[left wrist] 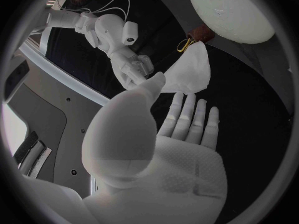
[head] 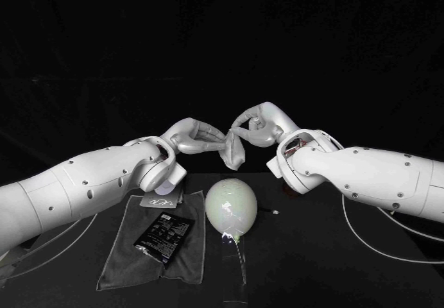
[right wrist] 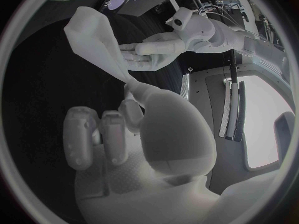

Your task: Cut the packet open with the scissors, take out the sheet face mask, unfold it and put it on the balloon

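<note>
The pale sheet face mask (head: pixel 234 154) hangs bunched in the air between my two hands, above the far end of the balloon (head: pixel 230 205). My left hand (head: pixel 196 138) is open beside the mask (left wrist: pixel 190 72), its fingers (left wrist: pixel 187 117) stretched out. My right hand (head: pixel 257 128) pinches one edge of the mask (right wrist: pixel 93 40) at its thumb tip (right wrist: pixel 132 88). The whitish oval balloon lies on the table below. The black packet (head: pixel 165 236) lies on a grey cloth (head: pixel 129 263) to the balloon's left.
A small white piece with script on it (head: pixel 159 201) sits at the cloth's far edge. A tiny object (head: pixel 274 210) lies right of the balloon. A yellow loop (left wrist: pixel 184 45) lies near the balloon (left wrist: pixel 230 10).
</note>
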Tool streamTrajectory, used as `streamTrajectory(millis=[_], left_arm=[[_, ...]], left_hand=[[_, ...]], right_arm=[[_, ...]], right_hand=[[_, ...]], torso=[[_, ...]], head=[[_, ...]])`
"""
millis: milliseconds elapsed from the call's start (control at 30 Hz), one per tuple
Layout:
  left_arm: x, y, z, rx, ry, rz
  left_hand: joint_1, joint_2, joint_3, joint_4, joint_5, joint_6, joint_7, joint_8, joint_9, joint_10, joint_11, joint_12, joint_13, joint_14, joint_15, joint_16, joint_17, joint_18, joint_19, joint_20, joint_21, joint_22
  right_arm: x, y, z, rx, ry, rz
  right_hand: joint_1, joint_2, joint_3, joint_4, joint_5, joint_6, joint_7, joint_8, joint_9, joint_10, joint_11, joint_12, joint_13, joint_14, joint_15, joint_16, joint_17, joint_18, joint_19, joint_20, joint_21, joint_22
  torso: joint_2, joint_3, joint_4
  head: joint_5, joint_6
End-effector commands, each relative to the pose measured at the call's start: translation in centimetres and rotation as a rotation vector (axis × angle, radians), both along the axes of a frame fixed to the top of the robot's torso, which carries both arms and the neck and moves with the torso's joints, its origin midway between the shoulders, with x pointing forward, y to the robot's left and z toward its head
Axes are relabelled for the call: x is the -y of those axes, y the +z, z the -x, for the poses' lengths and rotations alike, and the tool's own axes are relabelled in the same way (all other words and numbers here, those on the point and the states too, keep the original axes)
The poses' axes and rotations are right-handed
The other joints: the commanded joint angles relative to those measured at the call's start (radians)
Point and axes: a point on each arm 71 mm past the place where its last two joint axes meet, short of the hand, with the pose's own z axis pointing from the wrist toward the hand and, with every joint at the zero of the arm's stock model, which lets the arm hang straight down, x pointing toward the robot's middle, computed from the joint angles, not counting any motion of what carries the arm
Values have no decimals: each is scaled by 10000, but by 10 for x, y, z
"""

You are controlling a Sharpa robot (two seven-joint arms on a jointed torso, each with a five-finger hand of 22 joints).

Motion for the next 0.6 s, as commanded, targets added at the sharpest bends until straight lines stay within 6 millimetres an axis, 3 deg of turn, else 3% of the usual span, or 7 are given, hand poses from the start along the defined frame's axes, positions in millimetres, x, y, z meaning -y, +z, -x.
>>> streamTrajectory(millis=[33, 433, 567, 600], left_arm=[[0, 2, -2, 100, 277, 39], [0, 1, -6, 147, 476, -64], [4, 0, -5, 8, 268, -104], [4, -1, -5, -19, 215, -109]], left_hand=[[124, 56, -90, 7, 16, -56, 540, -41, -39, 84, -47, 43, 13, 127, -41, 56, -5, 7, 115, 3, 44, 23], [495, 222, -204, -31, 17, 130, 607, 27, -122, 269, -112, 219, 28, 452, -119, 150, -31, 59, 549, -10, 133, 58], [590, 248, -262, -39, 17, 127, 462, 37, -166, 48, -52, 168, 0, 202, -52, -17, -119, 39, 504, -3, 103, 41], [607, 263, -289, -29, 17, 153, 250, 55, -178, 13, 28, 178, 4, 102, 5, -88, -159, 17, 398, 1, 65, 23]], right_arm=[[-2, 1, 2, 2, 158, 75], [-3, 1, 6, -10, 259, 58], [-2, 0, 6, -24, 251, 55], [-2, 0, 6, -30, 262, 55]], right_hand=[[-7, 75, 78, -3, 22, 65, -19, 161, 478, 646, -425, 35, 147, 994, -73, 39, 2413, -119, 577, -15, 42, 2311], [-7, 75, 78, -3, 22, 65, -19, 161, 478, 646, -425, 35, 147, 994, -73, 39, 2413, -119, 577, -15, 42, 2311], [-7, 75, 78, -3, 22, 65, -19, 161, 478, 646, -425, 35, 147, 994, -73, 39, 2413, -119, 577, -15, 42, 2311], [-7, 75, 78, -3, 22, 65, -19, 161, 478, 646, -425, 35, 147, 994, -73, 39, 2413, -119, 577, -15, 42, 2311]], torso=[[-2, 1, 0], [7, -5, 12], [5, -11, 4], [4, -11, 0]], head=[[-12, 1], [-27, 61], [-22, 39], [-20, 38]])
